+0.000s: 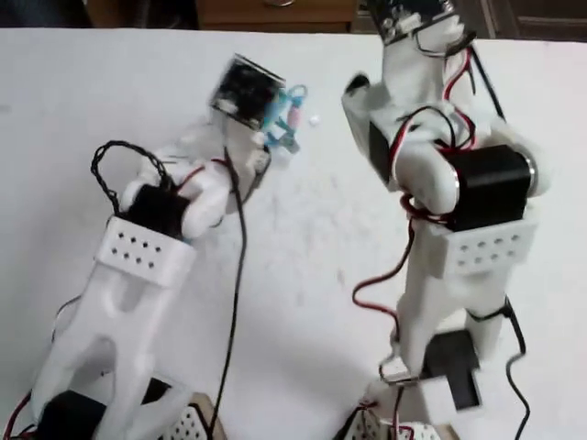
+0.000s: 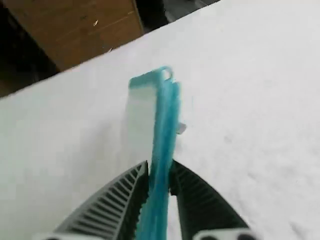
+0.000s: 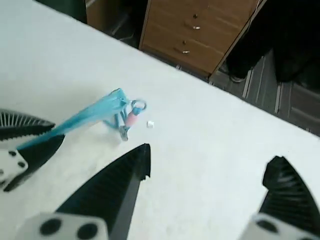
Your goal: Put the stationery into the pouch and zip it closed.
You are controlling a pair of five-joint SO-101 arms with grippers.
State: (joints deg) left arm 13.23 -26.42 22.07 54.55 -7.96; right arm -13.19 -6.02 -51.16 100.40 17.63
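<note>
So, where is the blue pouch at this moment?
The blue pouch is clamped edge-on in the left gripper. In the high view it is over the far middle of the table, to the left of the right arm.

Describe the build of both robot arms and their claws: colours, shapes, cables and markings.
Left arm and right arm have white plastic shells, black motor blocks and white plates dotted with holes. Red and black cables run along both. The left claw and right claw are dark, tapered and ridged, on white bases.

Pouch (image 1: 280,121) mostly hidden behind left arm (image 1: 174,211); white speck (image 3: 149,124) unidentifiable.
</note>
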